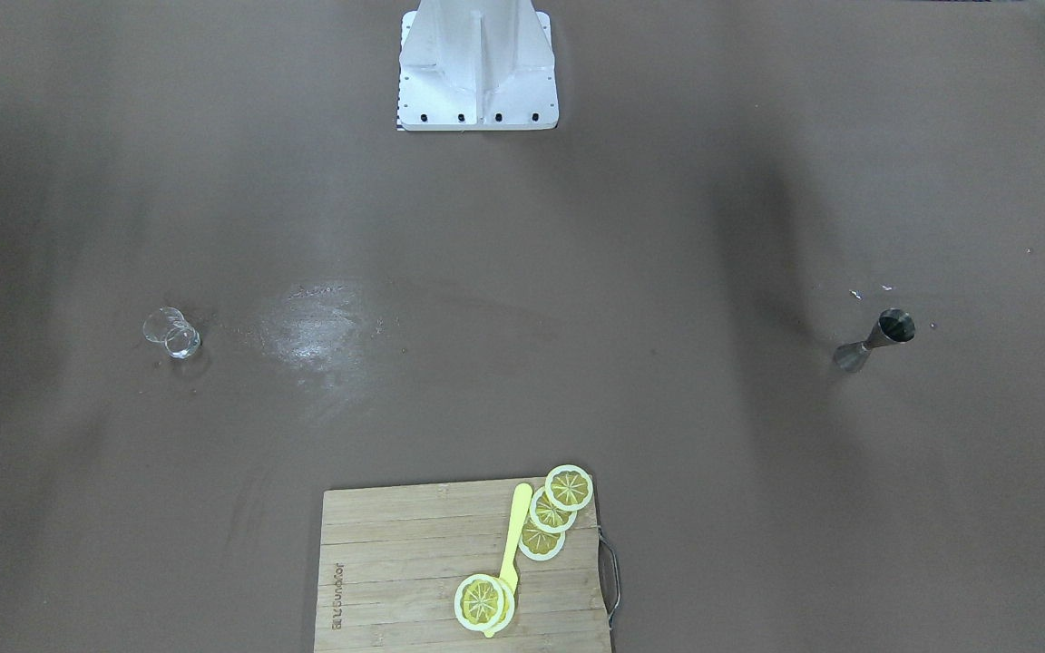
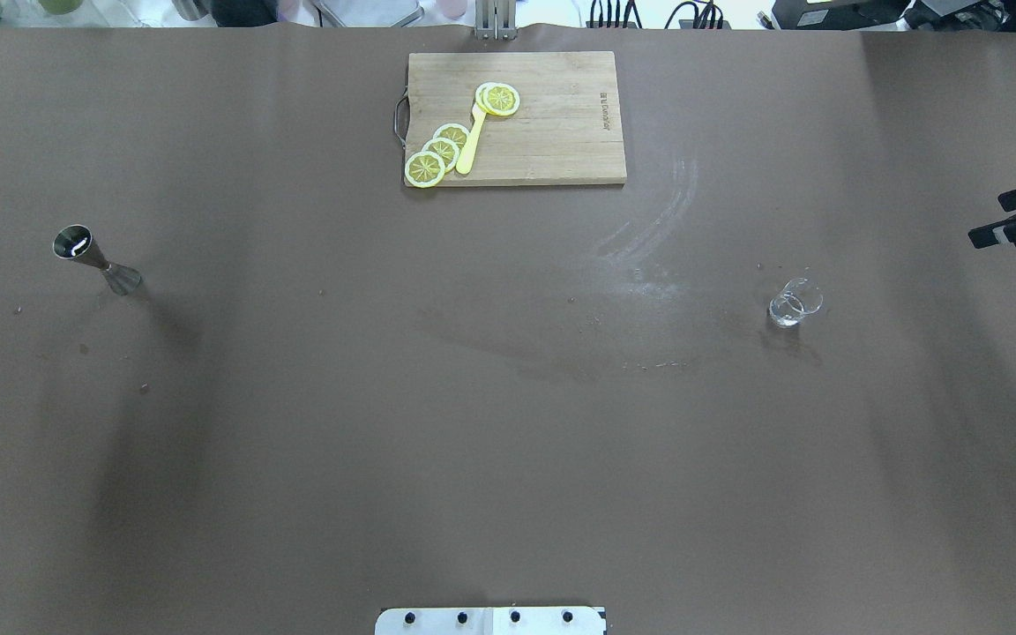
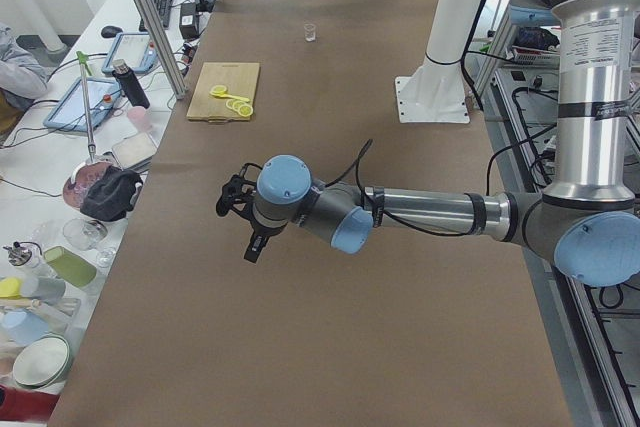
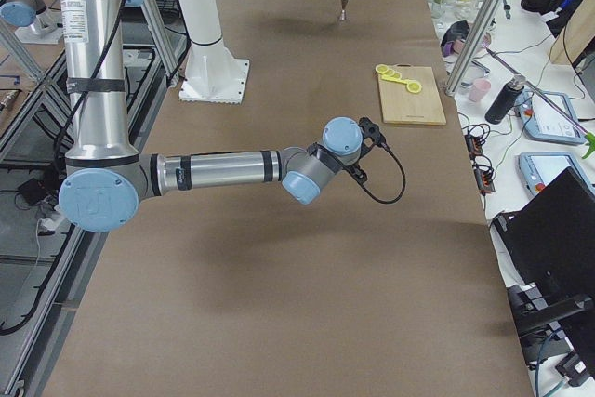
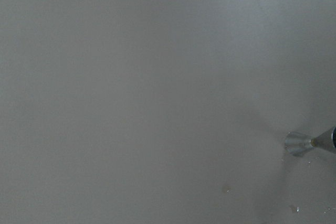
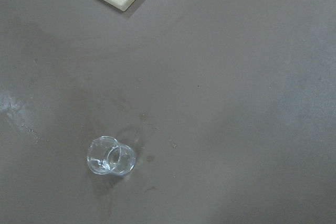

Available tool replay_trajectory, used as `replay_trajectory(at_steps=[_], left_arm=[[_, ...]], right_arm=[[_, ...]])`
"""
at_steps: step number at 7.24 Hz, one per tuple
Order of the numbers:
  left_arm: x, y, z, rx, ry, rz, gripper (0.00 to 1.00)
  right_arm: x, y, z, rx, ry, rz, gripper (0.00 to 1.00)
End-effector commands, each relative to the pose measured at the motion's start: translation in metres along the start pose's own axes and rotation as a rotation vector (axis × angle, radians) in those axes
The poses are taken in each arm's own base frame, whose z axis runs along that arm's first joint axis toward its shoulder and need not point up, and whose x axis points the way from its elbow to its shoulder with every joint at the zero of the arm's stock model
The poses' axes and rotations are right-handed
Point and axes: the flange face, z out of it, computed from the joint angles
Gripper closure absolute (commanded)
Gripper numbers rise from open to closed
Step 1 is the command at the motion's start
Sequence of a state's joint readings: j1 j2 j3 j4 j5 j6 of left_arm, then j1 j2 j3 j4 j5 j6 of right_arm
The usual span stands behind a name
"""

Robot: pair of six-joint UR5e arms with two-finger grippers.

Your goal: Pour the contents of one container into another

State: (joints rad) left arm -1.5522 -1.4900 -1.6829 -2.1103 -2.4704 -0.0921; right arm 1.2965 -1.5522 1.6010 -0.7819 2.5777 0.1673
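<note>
A steel jigger (image 2: 93,258) stands upright at the table's left side, also low at the right edge of the left wrist view (image 5: 307,142). A small clear glass (image 2: 795,302) stands at the right side, and the right wrist view looks down on the glass (image 6: 111,156) from above. My right gripper (image 2: 990,220) hovers at the far right edge, high above the table and right of the glass, open and holding nothing. My left gripper (image 3: 238,229) shows only in the exterior left view, and it is open.
A wooden cutting board (image 2: 561,132) with lemon slices (image 2: 437,152) and a yellow knife (image 2: 470,141) lies at the far middle edge. The white robot base (image 1: 477,63) stands on the near side. A pale smear (image 2: 649,238) marks the brown table cover.
</note>
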Motion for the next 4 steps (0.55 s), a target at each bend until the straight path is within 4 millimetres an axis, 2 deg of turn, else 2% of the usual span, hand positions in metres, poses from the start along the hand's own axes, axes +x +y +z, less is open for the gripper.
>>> replay_trajectory(at_steps=[1,2,3,4], left_arm=[[0.030,0.003,-0.002,0.099,0.031,0.170,0.01],[0.036,0.006,-0.006,0.148,0.028,0.233,0.01],[0.045,0.010,-0.013,0.200,-0.061,0.280,0.01],[0.055,0.035,-0.015,0.204,-0.085,0.297,0.01]], right_arm=[[0.010,0.008,0.020,-0.029,-0.026,0.008,0.00],[0.011,0.012,0.024,-0.026,-0.034,-0.008,0.00],[0.012,0.019,0.030,-0.011,-0.046,-0.074,0.00],[0.014,0.022,0.029,0.000,-0.047,-0.109,0.00]])
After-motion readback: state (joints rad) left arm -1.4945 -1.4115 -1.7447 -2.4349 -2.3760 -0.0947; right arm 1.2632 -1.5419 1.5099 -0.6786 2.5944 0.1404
